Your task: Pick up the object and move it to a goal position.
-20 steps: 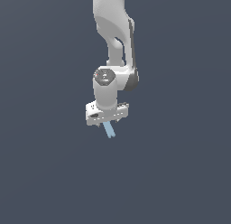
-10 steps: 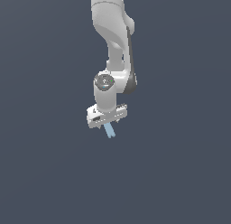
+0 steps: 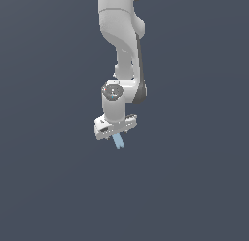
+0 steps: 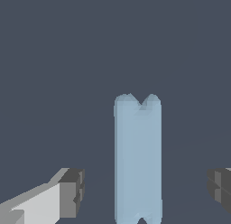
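Note:
The object, a pale light-blue flat bar, sticks out from under my white gripper in the exterior view. In the wrist view the bar lies lengthwise between my two dark fingertips, one on one side and one on the other. There is a clear gap between the bar and each fingertip. My gripper is open and straddles the bar's near end without touching it. No goal marker shows in either view.
The white arm comes down from the top of the exterior view. Everything around is a uniform dark grey surface with no other objects or edges in view.
The arm's wrist has come down a little over the bar. The bar has not moved and the fingers remain apart.

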`<action>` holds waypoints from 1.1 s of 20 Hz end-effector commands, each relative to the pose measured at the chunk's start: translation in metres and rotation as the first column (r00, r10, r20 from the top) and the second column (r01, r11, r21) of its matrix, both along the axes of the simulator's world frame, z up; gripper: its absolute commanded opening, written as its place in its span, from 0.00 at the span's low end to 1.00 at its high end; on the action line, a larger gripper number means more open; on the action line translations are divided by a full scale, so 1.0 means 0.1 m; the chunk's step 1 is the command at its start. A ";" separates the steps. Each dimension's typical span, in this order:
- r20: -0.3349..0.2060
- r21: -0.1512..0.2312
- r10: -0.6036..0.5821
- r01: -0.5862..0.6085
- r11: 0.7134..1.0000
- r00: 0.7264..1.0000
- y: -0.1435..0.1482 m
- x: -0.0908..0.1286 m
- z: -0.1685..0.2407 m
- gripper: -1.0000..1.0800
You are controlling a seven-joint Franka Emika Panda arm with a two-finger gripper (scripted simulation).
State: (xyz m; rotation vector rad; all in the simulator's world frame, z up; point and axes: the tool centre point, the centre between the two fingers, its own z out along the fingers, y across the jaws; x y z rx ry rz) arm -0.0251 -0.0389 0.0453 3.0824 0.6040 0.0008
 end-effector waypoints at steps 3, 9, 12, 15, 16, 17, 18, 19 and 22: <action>-0.001 0.000 0.002 -0.002 1.000 1.000 0.00 -0.01 -0.22 0.96; -0.001 0.000 0.003 -0.003 1.000 1.000 0.00 0.00 -0.36 0.96; -0.001 0.000 0.003 -0.003 1.000 1.000 0.00 0.00 -0.36 0.00; -0.001 0.000 0.003 -0.003 1.000 1.000 0.00 0.00 -0.36 0.00; -0.001 0.000 0.003 -0.003 1.000 1.000 0.00 0.00 -0.36 0.00; -0.001 0.000 0.003 -0.003 1.000 1.000 0.00 0.00 -0.36 0.00; -0.001 0.000 0.003 -0.003 1.000 1.000 0.00 0.00 -0.36 0.00; -0.001 0.000 0.003 -0.003 1.000 1.000 0.00 0.00 -0.36 0.00; -0.001 0.000 0.004 -0.004 1.000 1.000 0.00 -0.01 -0.36 0.00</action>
